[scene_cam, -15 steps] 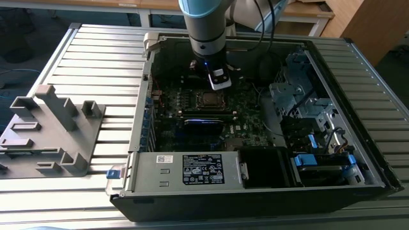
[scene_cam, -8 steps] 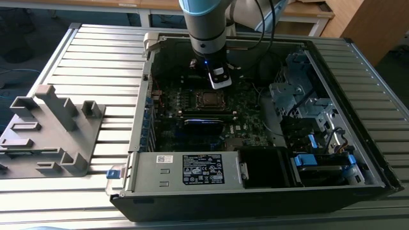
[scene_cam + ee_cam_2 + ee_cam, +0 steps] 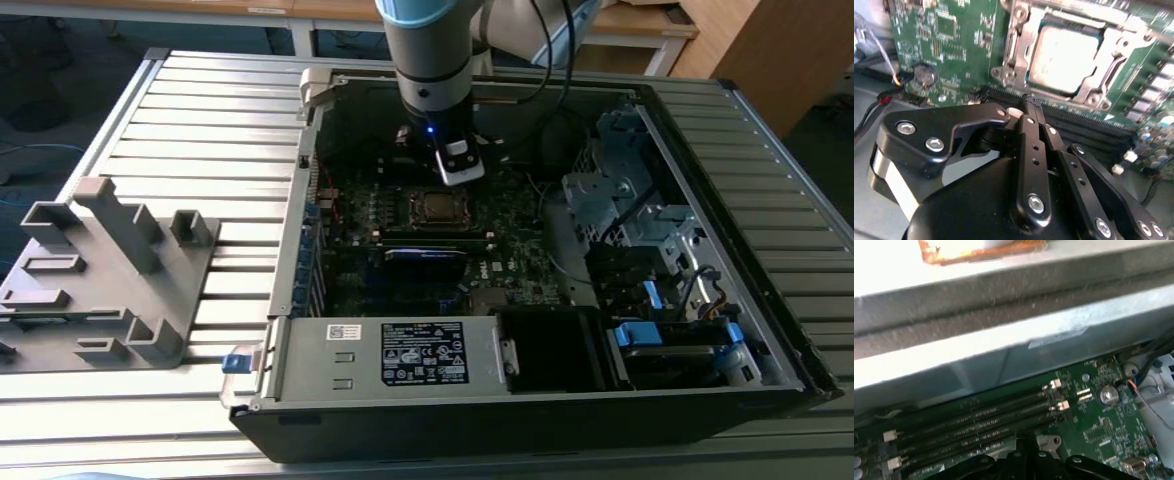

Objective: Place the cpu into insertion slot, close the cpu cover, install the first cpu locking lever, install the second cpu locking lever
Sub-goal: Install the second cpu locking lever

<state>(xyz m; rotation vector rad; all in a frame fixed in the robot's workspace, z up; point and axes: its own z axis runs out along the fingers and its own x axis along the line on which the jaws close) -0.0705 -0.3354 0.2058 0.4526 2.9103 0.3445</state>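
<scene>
cpu (image 3: 1064, 57) seated, cpu cover (image 3: 1021, 45) down

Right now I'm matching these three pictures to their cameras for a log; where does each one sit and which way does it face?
Exterior view: off the arm, above, looking down into the open computer case; the arm and its gripper hang over the cpu.
Second wrist view: on the arm, behind the gripper, facing the cpu under its closed cpu cover.
First wrist view: on the arm, facing the memory slots and case wall.
Shared: both wrist views show the coin battery on the green board.
</scene>
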